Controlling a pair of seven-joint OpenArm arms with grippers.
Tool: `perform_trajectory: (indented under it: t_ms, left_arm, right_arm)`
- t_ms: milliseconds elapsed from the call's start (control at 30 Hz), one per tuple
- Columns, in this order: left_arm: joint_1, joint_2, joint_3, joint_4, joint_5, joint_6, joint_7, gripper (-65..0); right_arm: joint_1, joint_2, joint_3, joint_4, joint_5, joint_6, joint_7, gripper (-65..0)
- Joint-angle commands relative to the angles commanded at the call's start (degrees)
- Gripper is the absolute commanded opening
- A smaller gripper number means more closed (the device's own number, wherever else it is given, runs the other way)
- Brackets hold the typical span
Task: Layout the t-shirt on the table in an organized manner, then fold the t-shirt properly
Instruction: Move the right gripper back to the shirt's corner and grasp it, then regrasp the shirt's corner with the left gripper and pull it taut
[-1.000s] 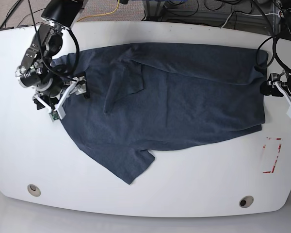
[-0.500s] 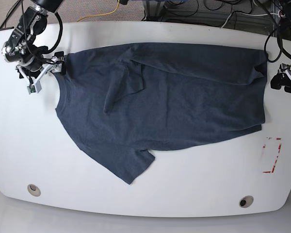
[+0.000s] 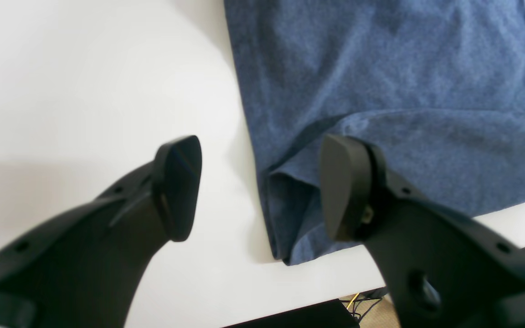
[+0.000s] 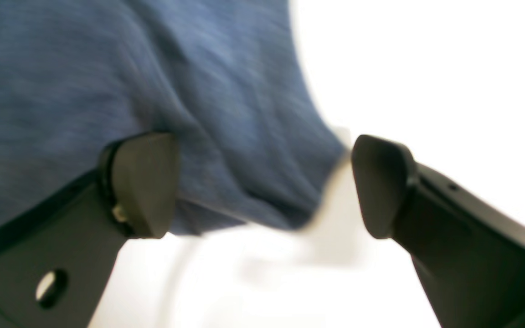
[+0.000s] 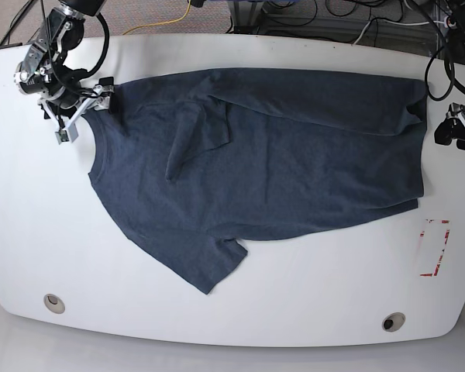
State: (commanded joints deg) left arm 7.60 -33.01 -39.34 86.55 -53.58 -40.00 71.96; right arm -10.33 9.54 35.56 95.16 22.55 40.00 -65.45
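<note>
The right gripper (image 5: 93,108) has edged in toward the t-shirt (image 5: 279,155) corner, jaws apart.

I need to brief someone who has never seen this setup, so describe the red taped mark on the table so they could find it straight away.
Start from the white table seen in the base view and find the dark blue t-shirt spread across it. Go just past the shirt's lower corner on that view's right, to the red-taped rectangle near the table edge. It is the only red thing there; the two grey grommets are round.
</note>
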Motion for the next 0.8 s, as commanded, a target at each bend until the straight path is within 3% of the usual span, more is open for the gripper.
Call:
perform_trajectory:
  t_ms: [33,233,300,600,800]
  left_arm:
    - [0.0,0.0,-0.09,-0.09,0.0,0.0,0.0,-26.4]
    - [1.76,1.76,0.09,-0.35,0.09,0.0,-0.88,-26.4]
    - [2.73,3.08,0.18,-0.35,0.09,0.0,-1.58,-26.2]
    - [4.48,7.21,0.79,-0.35,0.62,0.0,-1.76,-26.1]
    - [4.4,8.26,4.31,-0.35,7.65,0.0,-1.76,-26.1]
  right_arm:
    - [0.0,-0.35,0.0,0.0,-0.18,0.0,0.0,-18.5]
    - [0.09,-1.23,-0.09,0.0,-0.35,0.0,0.0,-53.0]
    - [0.09,-1.32,-0.18,0.0,-0.35,0.0,0.0,-61.7]
    - [0.09,-1.32,-0.18,0.0,-0.35,0.0,0.0,-58.8]
    - [0.09,-1.32,-0.18,0.0,-0.26,0.0,0.0,-58.8]
